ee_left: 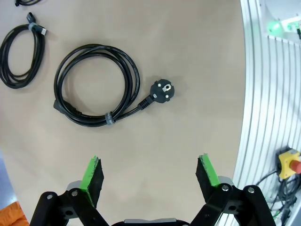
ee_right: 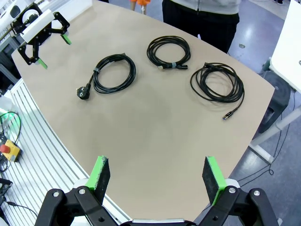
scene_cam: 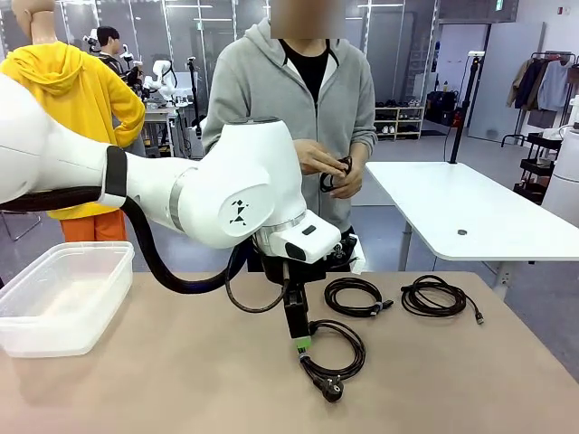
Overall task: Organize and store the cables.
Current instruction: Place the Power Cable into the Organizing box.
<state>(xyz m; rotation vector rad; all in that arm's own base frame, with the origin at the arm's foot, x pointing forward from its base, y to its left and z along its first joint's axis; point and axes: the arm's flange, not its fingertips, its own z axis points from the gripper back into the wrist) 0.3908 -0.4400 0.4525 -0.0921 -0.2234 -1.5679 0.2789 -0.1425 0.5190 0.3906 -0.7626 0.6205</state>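
Left wrist view: the left gripper [ee_left: 148,162] hangs over bare table [ee_left: 197,56] with its jaws wide apart and nothing between the green pads [ee_left: 93,170]. The coiled power cable [ee_left: 109,118] lies just ahead of it, with its round plug [ee_left: 162,90] sticking out to one side.

I think the risk is here. If the pads catch only one strand, or the lead near the plug, the coil may open, hang crooked and drag. It has only one small tie.

The right gripper [ee_right: 155,162] is also spread and empty, high above the table. A tied cable coil [ee_right: 170,64] and a looser cable coil [ee_right: 194,84] lie further off, apart from each other. The person's hands [scene_cam: 318,161] hold another small cable [scene_cam: 336,177].

The clear plastic container [scene_cam: 54,334] stands at the table's left end, well apart from the cables. The way to it looks free, but the left arm's hose [scene_cam: 172,276] hangs close above it.
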